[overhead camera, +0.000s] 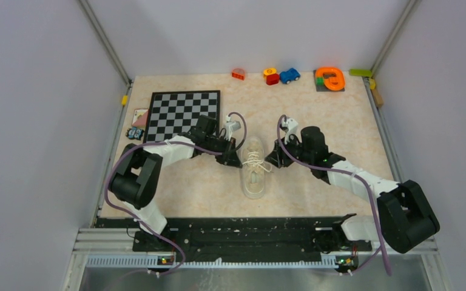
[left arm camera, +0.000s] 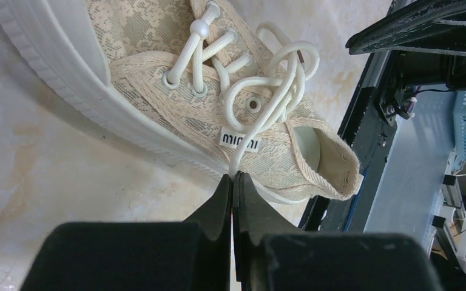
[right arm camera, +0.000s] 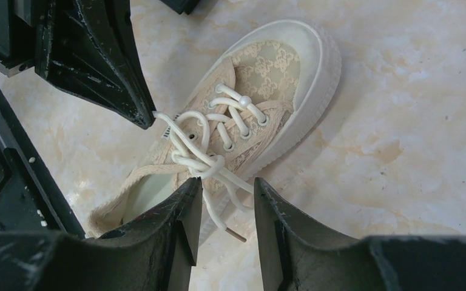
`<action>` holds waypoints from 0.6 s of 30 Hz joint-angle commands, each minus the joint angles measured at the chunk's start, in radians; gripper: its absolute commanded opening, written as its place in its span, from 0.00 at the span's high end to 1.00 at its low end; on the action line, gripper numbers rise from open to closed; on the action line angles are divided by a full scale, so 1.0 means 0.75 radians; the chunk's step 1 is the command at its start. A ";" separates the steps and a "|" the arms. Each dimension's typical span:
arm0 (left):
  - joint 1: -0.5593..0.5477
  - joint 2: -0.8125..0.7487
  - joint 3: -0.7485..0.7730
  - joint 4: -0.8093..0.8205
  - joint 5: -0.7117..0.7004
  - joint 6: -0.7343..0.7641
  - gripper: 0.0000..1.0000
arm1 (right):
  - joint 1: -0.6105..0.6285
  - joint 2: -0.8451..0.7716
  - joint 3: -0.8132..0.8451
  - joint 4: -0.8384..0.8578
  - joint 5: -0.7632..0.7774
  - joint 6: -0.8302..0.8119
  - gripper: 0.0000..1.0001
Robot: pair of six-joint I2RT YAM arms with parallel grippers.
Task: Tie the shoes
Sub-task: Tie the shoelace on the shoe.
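The sneaker lies flat on the surface, approx. in the middle, toe to the far side, heel opening to the near edge. The left jaws are clenched on one white lace, just beside the sneaker's side w/ the small label. The right jaws stand apart, released; a loose lace end lies btw. them, not pinched. The laces make a loose loop over the tongue. A chessboard lies at the far left, well apart.
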 commanded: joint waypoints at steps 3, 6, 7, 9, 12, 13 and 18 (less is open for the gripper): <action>0.022 -0.138 -0.043 0.013 -0.050 -0.012 1.00 | -0.009 -0.014 0.059 0.002 0.030 0.010 0.62; 0.046 -0.194 -0.075 0.028 -0.066 -0.028 1.00 | -0.009 0.004 0.059 -0.003 0.032 0.010 0.62; 0.051 -0.208 -0.084 0.038 -0.067 -0.037 1.00 | -0.009 0.008 0.059 -0.003 0.033 0.014 0.62; 0.063 -0.238 -0.103 0.064 -0.070 -0.056 1.00 | -0.011 0.017 0.060 -0.007 0.054 0.039 0.62; 0.081 -0.274 -0.123 0.085 -0.075 -0.075 1.00 | -0.015 0.024 0.063 -0.011 0.069 0.070 0.62; 0.089 -0.284 -0.135 0.090 -0.079 -0.080 1.00 | -0.015 0.026 0.064 -0.010 0.075 0.079 0.62; 0.122 -0.341 -0.175 0.129 -0.106 -0.105 1.00 | -0.025 0.042 0.064 -0.014 0.074 0.105 0.61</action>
